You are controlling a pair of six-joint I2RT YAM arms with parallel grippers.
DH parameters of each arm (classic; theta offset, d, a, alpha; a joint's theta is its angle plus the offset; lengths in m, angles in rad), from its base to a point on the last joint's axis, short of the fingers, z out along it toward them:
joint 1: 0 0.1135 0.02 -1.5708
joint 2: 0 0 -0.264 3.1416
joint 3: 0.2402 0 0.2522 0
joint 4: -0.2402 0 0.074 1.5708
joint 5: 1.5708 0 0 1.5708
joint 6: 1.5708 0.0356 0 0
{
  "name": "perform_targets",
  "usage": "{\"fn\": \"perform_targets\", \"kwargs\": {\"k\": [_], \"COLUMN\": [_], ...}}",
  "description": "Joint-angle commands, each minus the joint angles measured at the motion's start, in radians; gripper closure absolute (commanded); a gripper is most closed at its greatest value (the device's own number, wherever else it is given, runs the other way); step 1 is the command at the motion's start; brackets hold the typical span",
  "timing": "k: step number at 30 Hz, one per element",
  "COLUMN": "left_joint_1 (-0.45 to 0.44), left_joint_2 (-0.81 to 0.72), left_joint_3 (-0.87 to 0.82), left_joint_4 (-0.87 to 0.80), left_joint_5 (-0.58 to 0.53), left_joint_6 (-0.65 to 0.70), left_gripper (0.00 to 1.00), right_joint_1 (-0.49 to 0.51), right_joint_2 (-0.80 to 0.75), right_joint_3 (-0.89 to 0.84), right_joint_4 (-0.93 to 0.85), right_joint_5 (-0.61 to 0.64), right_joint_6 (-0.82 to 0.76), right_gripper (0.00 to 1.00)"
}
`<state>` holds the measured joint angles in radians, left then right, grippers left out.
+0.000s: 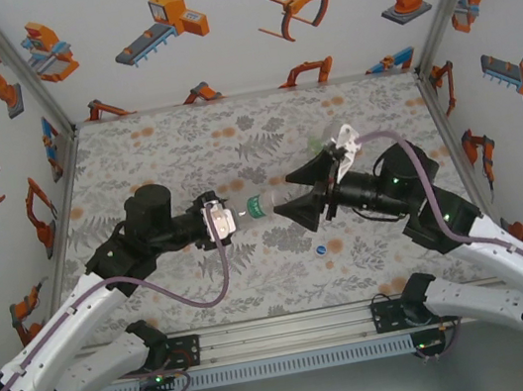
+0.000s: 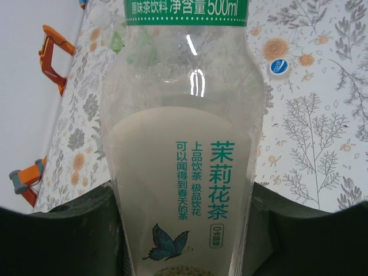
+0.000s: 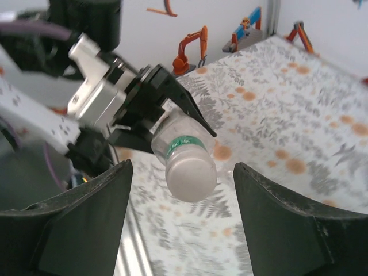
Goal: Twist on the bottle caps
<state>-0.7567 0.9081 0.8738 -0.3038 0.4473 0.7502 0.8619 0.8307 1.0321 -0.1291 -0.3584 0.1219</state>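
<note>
Above the middle of the floral desk [image 1: 231,130], the left hand [image 1: 233,217] is clamped on a clear bottle [image 3: 183,150]. It holds the bottle level in the air, free end pointing at the right hand [image 1: 285,198]. The right hand stands open, its fingers [image 3: 86,224] spread either side of that end without touching it. A blue cap [image 1: 321,249] lies on the desk toward the near edge, near the right hand and apart from both hands. The left hand hides the part of the bottle that it grips. The left wrist view cuts off both ends of the bottle. I cannot tell whether the pale round end facing the right hand is a cap.
</note>
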Motion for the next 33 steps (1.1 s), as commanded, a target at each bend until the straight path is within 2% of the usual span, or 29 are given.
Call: {"fn": "perform_targets", "kwargs": {"k": [1,3,7,22,28,33], "left_joint_1": [-0.002,-0.001,-0.002,-0.001,-0.001,-0.002], "left_joint_2": [-0.013,-0.011,-0.007,-0.001,-0.001,-0.01], "left_joint_3": [0.002,0.003,0.005,0.016,0.017,0.012], "left_joint_4": [0.002,-0.005,-0.014,-0.028,-0.029,-0.012], "left_joint_5": [0.088,0.113,0.143,0.14,0.122,0.076], "left_joint_6": [0.027,0.031,0.039,0.038,0.034,0.027], "left_gripper": [1.0,1.0,1.0,1.0,1.0,1.0], "right_joint_1": [0.006,0.005,0.006,0.005,0.006,0.006], "right_joint_2": [0.016,0.036,0.066,0.097,0.085,0.095], "right_joint_3": [0.06,0.097,0.131,0.12,0.093,0.068], "right_joint_4": [-0.145,-0.22,-0.267,-0.208,-0.16,-0.106], "right_joint_5": [-0.161,-0.213,-0.269,-0.254,-0.24,-0.187], "right_joint_6": [-0.386,-0.484,-0.57,-0.562,-0.52,-0.37], "right_gripper": [0.36,0.36,0.37,0.57,0.73,0.87]}}
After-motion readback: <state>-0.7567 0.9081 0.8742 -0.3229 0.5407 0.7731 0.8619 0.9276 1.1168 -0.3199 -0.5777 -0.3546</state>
